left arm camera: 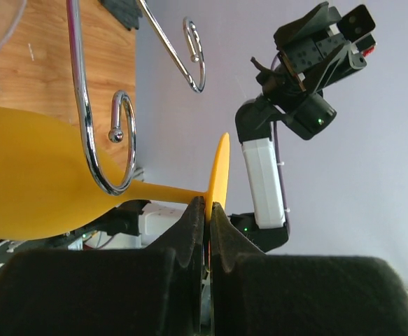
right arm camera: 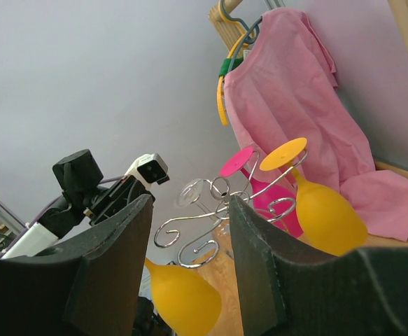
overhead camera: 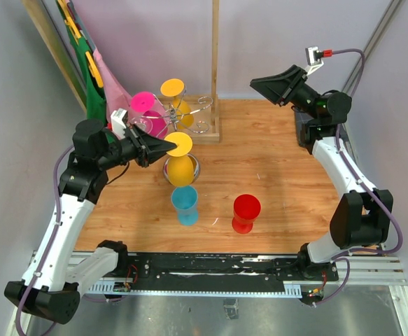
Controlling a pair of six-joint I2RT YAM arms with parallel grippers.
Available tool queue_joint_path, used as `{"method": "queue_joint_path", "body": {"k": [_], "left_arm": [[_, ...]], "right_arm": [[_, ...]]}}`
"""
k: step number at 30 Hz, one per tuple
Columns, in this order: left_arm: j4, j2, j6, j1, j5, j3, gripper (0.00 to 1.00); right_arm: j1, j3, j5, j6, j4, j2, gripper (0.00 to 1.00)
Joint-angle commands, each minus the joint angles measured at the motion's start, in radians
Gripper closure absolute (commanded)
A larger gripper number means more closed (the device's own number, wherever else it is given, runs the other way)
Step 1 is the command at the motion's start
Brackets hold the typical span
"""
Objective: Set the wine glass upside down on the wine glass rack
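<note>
L wrist: L claw (left arm camera: 208,207) pinches wine glass (left arm camera: 36,182) foot, stem outside rack curl (left arm camera: 110,189); R claw (right arm camera: 192,203) spread.

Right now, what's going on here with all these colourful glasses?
The left pincer is shut on the round foot of a yellow wine glass, whose stem is not yet in a curled arm of the silver wire wine glass rack, bowl hanging down. A pink wine glass and a second yellow wine glass already hang there. The right pincer is open, raised at the back, holding nothing. A blue wine glass and a red wine glass stand on the wooden table.
</note>
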Motion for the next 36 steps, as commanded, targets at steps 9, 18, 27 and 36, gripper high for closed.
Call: {"method": "queue_joint_path", "body": {"k": [9,18,27,36], "left_arm": [[-0.012,0.005,0.037,-0.017,-0.1,0.055,1.0],[-0.013,0.023,0.053,-0.036,-0.162,0.07,1.0],[-0.013,0.031,0.06,-0.075,-0.277,0.093,1.0],[-0.012,0.01,0.043,-0.092,-0.335,0.057,1.0]], "right_arm": [[-0.028,-0.012,-0.002,0.044,0.102,-0.003,0.51],[-0.028,-0.013,0.0,0.077,0.145,0.022,0.51],[-0.03,-0.016,-0.003,0.081,0.155,0.03,0.51],[-0.033,-0.011,-0.001,0.098,0.177,0.041,0.51]]}}
